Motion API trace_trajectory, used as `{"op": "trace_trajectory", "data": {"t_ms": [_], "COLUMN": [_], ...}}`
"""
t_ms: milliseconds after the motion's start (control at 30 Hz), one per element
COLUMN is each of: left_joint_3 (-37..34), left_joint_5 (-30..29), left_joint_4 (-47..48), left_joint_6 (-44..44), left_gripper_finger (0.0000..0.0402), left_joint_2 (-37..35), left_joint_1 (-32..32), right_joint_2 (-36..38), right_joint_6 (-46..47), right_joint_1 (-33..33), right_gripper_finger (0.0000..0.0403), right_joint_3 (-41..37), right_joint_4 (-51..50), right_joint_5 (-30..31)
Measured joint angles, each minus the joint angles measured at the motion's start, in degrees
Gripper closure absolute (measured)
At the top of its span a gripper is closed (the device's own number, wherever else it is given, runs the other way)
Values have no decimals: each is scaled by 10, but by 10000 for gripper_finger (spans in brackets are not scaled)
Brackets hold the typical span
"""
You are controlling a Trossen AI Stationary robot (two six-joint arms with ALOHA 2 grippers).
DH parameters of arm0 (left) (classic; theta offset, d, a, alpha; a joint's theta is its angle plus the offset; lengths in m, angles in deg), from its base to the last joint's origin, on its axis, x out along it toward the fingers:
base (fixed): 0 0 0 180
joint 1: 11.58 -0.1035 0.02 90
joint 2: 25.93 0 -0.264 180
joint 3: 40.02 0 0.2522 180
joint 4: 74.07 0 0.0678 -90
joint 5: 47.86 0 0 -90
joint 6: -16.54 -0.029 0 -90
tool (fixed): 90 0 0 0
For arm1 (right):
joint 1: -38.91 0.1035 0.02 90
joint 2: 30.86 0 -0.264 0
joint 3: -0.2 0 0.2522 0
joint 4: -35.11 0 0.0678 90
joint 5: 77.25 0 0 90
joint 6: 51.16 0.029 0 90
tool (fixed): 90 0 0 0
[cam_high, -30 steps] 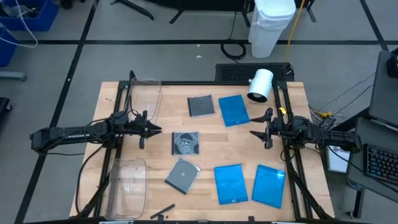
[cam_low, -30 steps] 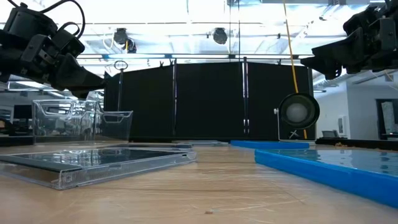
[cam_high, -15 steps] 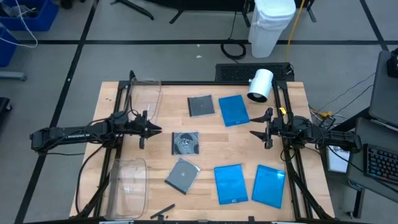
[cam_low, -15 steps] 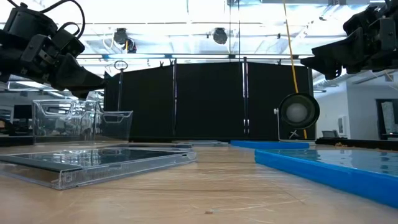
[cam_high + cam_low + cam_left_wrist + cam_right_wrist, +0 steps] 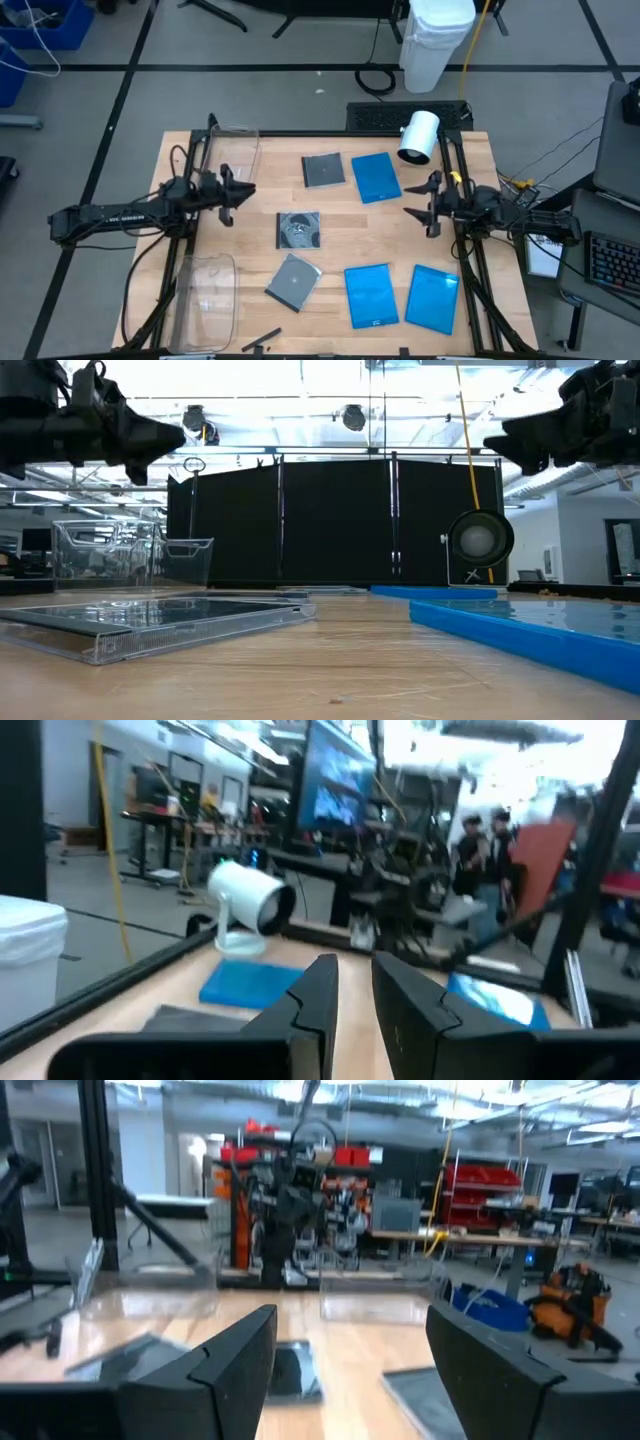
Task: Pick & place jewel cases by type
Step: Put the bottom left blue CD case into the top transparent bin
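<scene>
Six jewel cases lie flat on the wooden table. The blue ones are at the far middle and near right. The grey ones are at the far middle, centre with a disc showing, and near middle. My left gripper hovers left of the cases, high over the table, about level, with a narrow gap between its fingers and nothing in it. My right gripper hovers to their right, partly open.
Two clear plastic bins stand along the left side, one far and one near. A white cylindrical device stands at the far right corner. Black frame rails run along both table sides.
My left gripper has risen and tipped up, from slanting down at the table to about level. The gap between its fingers looks unchanged. The cases have not moved.
</scene>
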Motion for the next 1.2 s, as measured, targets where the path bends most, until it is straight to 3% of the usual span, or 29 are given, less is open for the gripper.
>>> {"op": "trace_trajectory", "data": {"t_ms": [200,333,467,600,733,833,1100,1200], "left_joint_3": [0,0,10,75,182,268,456,503], "left_joint_5": [0,32,23,-35,-39,-39,1,54], "left_joint_4": [13,33,26,26,27,60,99,102], "left_joint_6": [11,58,81,6,-103,-138,8,-9], "left_gripper_finger": [330,330,330,330,330,330,330,330], "left_joint_2": [5,32,92,198,339,449,688,761], "left_joint_1": [2,7,58,140,209,239,247,263], "right_joint_2": [0,0,0,0,0,0,-1,-2], "right_joint_6": [98,96,99,131,174,210,229,283], "right_joint_1": [1,0,0,0,1,1,0,0], "right_gripper_finger": [154,154,154,154,154,154,154,154], "right_joint_3": [0,0,0,0,0,0,0,0], "right_joint_4": [2,13,30,30,34,29,37,43], "right_joint_5": [0,1,0,0,-1,-2,-1,-44]}}
